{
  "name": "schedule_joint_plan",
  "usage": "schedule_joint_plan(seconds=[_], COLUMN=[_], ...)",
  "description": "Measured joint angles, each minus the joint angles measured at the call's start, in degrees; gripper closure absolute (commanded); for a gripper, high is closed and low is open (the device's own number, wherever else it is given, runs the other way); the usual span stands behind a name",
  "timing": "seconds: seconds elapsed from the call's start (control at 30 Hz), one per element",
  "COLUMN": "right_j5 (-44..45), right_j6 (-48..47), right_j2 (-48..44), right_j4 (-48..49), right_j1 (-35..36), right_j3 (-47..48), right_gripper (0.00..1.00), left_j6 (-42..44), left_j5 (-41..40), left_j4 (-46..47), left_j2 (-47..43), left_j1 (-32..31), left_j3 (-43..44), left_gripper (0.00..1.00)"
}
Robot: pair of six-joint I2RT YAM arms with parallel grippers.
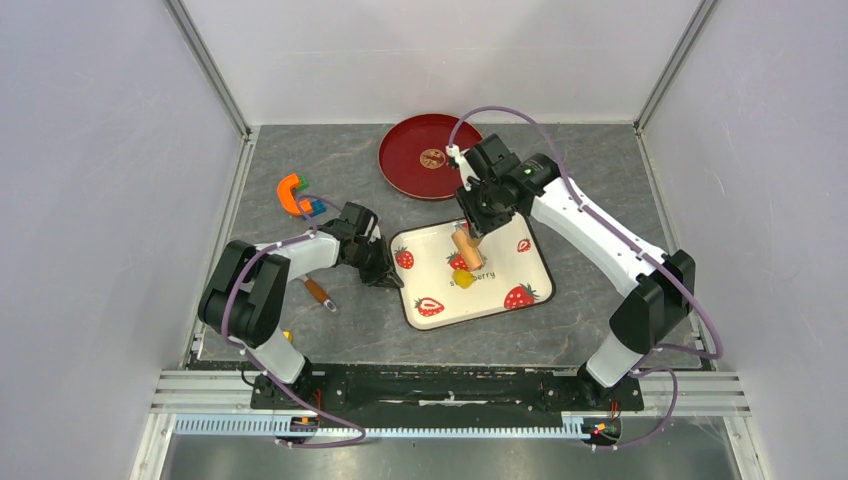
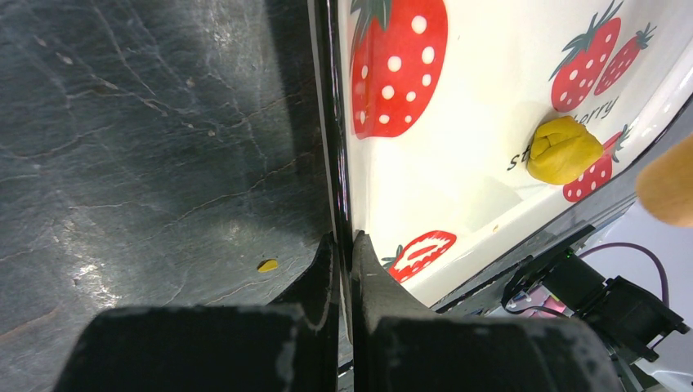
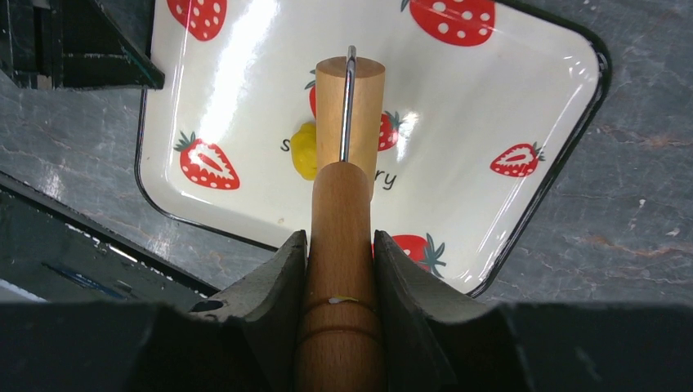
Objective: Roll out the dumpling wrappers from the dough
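A yellow dough lump (image 1: pixel 463 279) (image 2: pixel 564 149) (image 3: pixel 304 149) lies near the middle of the white strawberry tray (image 1: pixel 430 275) (image 2: pixel 474 98) (image 3: pixel 466 106). My right gripper (image 1: pixel 478 222) (image 3: pixel 341 245) is shut on the handle of a wooden rolling pin (image 1: pixel 467 247) (image 3: pixel 342 204). The pin's roller hangs over the tray, right beside the lump. My left gripper (image 1: pixel 385 275) (image 2: pixel 345 241) is shut on the tray's left rim. A gold printed emblem is at the centre of the red plate (image 1: pixel 405 165).
An orange and blue tool (image 1: pixel 295 195) lies at the far left of the grey mat. An orange-handled tool (image 1: pixel 318 292) lies by the left arm. A yellow crumb (image 2: pixel 267 265) sits on the mat beside the tray. White walls enclose the table.
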Motion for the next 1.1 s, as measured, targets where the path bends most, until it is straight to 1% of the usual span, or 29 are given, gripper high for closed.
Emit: schedule_joint_plan(seconds=[0.33,0.53,1.1], right_j5=[-2.16,-2.14,-0.76], right_j6=[0.00,-0.02,-0.48], right_j2=[1.14,1.16,1.16], right_j4=[-0.44,-0.07,1.31], right_j1=[2.25,2.82,4.48], right_j3=[-2.97,-4.70,-5.64], right_gripper=[1.00,1.00,1.00], left_j6=[0.04,0.07,0.11], left_j5=[0.00,0.00,0.00], left_j4=[0.00,0.00,0.00], left_j2=[0.00,0.00,0.00], left_j1=[0.00,0.00,0.00], left_j3=[0.00,0.00,0.00], left_gripper=[0.98,0.98,0.98])
